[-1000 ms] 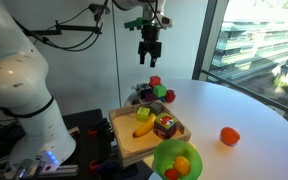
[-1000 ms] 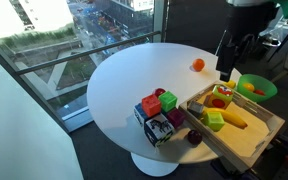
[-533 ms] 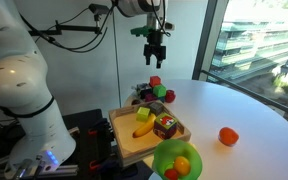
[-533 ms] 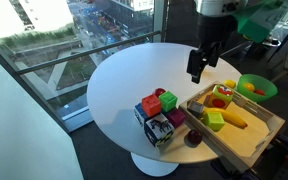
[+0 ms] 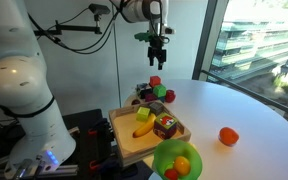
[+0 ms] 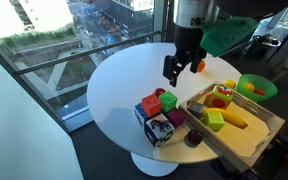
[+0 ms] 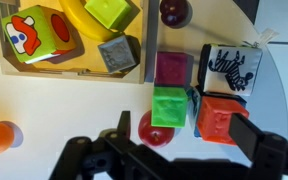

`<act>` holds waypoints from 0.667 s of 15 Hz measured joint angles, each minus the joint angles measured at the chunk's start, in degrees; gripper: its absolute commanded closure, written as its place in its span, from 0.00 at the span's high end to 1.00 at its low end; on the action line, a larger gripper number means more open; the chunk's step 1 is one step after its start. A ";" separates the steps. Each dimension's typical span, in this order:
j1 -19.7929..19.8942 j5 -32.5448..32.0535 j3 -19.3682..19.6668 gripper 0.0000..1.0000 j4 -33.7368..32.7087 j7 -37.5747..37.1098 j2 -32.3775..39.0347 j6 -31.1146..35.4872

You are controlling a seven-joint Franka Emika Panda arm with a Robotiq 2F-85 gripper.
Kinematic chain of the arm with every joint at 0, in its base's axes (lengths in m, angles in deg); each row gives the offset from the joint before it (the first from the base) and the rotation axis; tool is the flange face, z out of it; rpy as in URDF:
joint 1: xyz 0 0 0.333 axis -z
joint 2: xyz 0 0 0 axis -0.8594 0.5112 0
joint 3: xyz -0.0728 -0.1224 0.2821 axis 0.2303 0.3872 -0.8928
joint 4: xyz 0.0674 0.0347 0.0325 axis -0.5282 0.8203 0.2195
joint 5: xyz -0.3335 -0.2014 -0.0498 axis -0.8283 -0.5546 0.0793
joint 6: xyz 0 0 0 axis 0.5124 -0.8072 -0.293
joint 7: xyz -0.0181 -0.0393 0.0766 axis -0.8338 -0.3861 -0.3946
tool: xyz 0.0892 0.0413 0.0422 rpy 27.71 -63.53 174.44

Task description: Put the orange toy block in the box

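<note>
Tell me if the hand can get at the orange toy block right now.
Likely yes: the open hand hangs above it with nothing between. The orange toy block shows a bare top, but a green block and a zebra-patterned block crowd two sides, so finger room is tight.

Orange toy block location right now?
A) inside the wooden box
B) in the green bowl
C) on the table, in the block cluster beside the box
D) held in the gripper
C: in the wrist view the orange toy block sits on top of a blue block next to a green block, outside the box rim. The gripper is open above, holding nothing.
</note>
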 measured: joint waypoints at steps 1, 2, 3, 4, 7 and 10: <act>-0.45 0.00 -0.04 1.00 -0.31 -1.28 0.86 0.87; -0.91 -0.07 -0.05 1.00 -0.54 -2.50 1.74 1.81; -1.39 -0.28 -0.05 1.00 -0.73 -3.69 2.64 2.87; -1.80 -0.50 -0.05 1.00 -0.90 -4.66 3.54 3.97; -2.63 -0.77 -0.04 1.00 -1.56 -6.63 6.38 7.07; -2.80 -0.50 0.04 1.00 -2.43 -6.85 8.82 9.39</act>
